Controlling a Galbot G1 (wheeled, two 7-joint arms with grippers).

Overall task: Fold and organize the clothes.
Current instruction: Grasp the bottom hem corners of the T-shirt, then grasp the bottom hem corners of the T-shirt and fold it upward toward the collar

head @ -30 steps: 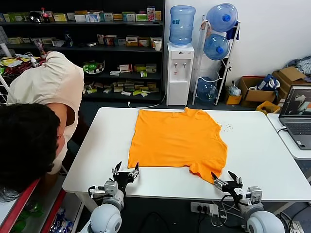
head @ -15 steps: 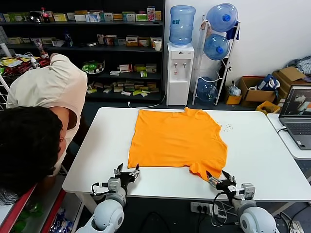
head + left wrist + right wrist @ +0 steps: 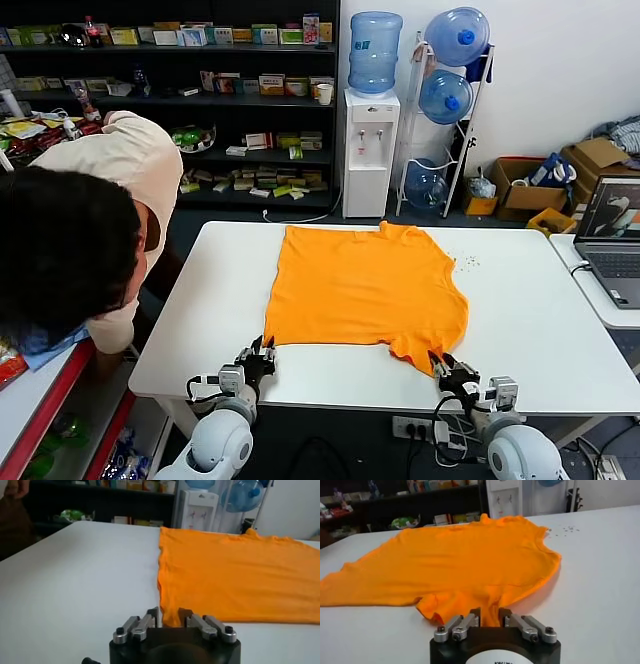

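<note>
Head view: orange T-shirt (image 3: 362, 292) is spread flat mid-bench (image 3: 540, 330). Near hem corner and near sleeve are being pinched by left gripper (image 3: 266, 350) and right gripper (image 3: 441, 364). First fold judged next: both lifted, carried far.

T-shirt (image 3: 362, 293) lies flat on the table (image 3: 540, 320), centred, collar toward the right. Left pincer (image 3: 262, 349) sits at its near left corner, right pincer (image 3: 437, 365) at its near right sleeve. Laptop (image 3: 612, 242) stands right of the table; water dispenser (image 3: 370, 150) stands behind it.
</note>
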